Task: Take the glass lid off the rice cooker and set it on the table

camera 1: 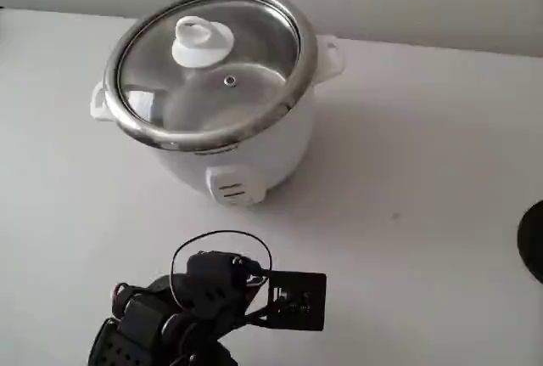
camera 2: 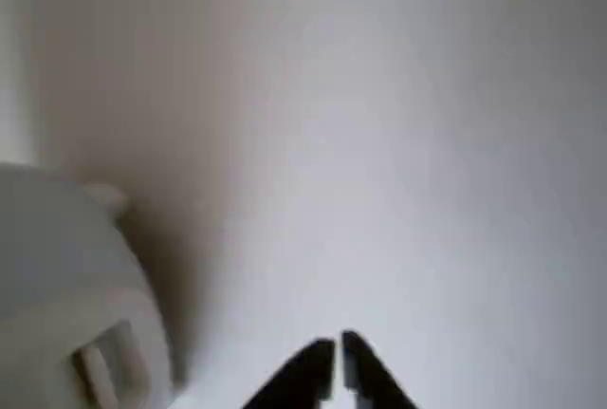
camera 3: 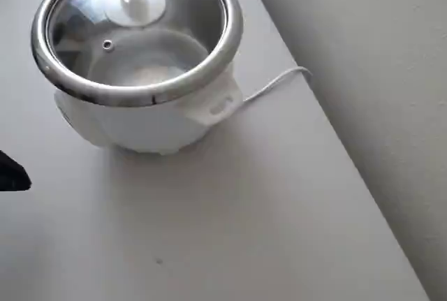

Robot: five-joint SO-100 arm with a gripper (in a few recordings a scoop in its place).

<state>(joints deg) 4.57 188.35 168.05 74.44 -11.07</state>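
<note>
Glass is covering the rice cooker (camera 1: 246, 149): the glass lid (camera 1: 212, 64) is sitting flat on the steel rim, its white knob (camera 1: 202, 42) pointing up. The cooker is standing on the white table (camera 1: 424, 171), with a thin white cord (camera 3: 276, 84) running from it in the overhead view. The black gripper (camera 2: 338, 357) is hovering above the bare table beside the cooker, its fingers (camera 2: 308, 371) almost touching and holding nothing.

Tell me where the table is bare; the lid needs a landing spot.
The table is bare to the picture's right of the rice cooker in the fixed view, and in front of it toward the arm. The overhead view shows a cord beside the cooker. The lid sits on the cooker.
</note>
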